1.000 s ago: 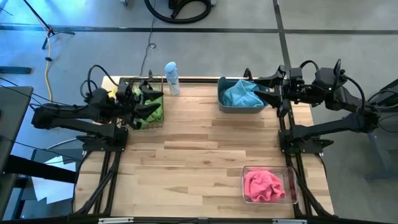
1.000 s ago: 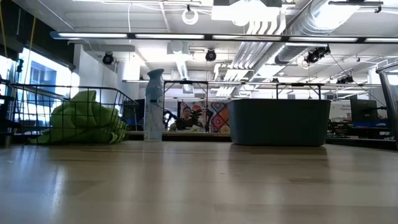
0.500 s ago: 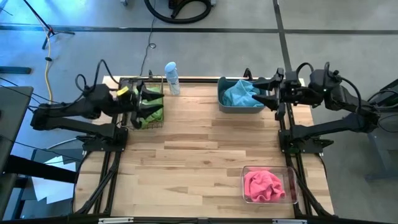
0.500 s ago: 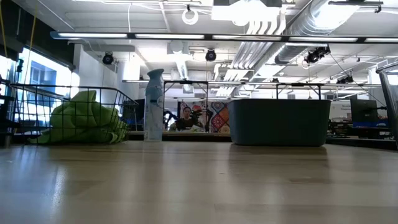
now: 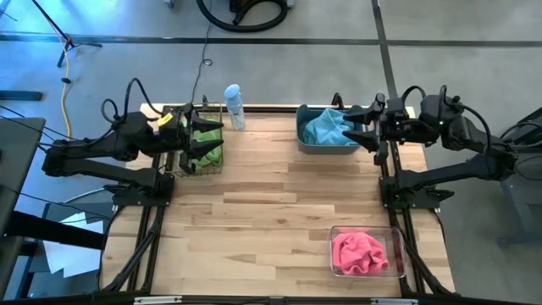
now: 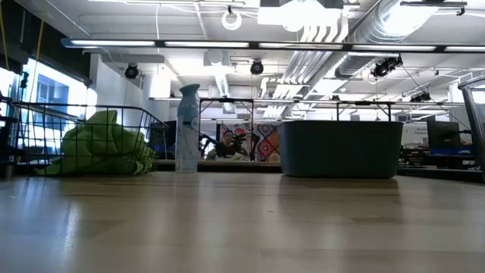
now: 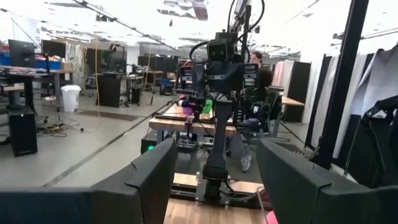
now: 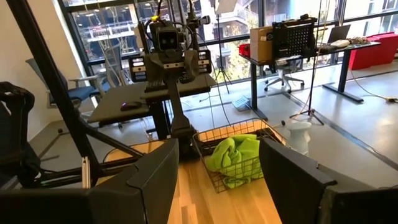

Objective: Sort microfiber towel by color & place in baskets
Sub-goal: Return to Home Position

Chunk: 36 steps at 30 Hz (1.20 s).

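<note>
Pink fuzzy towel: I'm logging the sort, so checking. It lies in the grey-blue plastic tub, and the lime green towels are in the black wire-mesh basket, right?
No. The high view shows the pink fuzzy towel in the clear plastic box; the grey-blue plastic tub holds a teal-blue towel. The lime green towels are indeed in the black wire-mesh basket.

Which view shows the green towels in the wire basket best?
The low view: the green towels show side-on as a heap through the wire basket. The right wrist view sees them, farther off. In the high view the left claw hangs over them, hiding part. The left wrist view misses them.
</note>
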Available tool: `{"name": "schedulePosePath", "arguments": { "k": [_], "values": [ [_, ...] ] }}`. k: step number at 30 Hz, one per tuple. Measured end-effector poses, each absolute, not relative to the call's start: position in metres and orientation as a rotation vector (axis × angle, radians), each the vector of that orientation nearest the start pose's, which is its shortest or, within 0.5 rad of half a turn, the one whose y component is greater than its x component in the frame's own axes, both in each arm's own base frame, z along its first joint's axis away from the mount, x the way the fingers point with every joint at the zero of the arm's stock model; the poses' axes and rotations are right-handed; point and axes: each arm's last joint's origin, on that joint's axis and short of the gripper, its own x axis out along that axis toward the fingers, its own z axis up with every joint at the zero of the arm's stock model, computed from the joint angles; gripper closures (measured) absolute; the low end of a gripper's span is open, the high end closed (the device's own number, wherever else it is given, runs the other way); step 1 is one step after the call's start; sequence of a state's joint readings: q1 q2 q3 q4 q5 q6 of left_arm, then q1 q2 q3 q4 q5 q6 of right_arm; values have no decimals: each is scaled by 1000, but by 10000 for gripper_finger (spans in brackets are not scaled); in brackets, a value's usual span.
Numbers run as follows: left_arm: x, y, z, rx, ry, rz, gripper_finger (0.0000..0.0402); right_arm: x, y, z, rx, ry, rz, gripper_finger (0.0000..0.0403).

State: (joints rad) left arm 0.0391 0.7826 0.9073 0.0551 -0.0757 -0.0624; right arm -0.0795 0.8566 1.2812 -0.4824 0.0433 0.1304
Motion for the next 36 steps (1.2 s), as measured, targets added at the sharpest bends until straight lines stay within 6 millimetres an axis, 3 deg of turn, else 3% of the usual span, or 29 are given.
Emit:
{"name": "schedulePosePath", "arguments": {
  "k": [7,11,14,16,18,20,23,26,36],
  "values": [
    [163,8,395,-51,-161,104,194,141,-12,453,131,49,-126,183],
    [164,6,390,-53,-103,76,238,141,-10,451,115,73,-112,201],
    [164,3,386,-94,-70,52,306,139,-7,448,111,106,-91,252],
    [164,1,383,-100,-38,37,363,137,-5,446,110,128,-77,304],
    [163,0,380,-104,-6,25,390,133,-3,444,109,152,-64,364],
    [163,-1,376,-108,-9,26,388,129,-2,444,114,153,-53,391],
    [161,-1,362,-111,-6,33,398,123,0,444,128,137,-42,381],
    [158,-1,346,-138,-37,34,399,120,0,436,150,136,-50,397],
    [135,3,290,-186,-99,67,401,124,-1,384,205,66,-52,401]
  ]
}}
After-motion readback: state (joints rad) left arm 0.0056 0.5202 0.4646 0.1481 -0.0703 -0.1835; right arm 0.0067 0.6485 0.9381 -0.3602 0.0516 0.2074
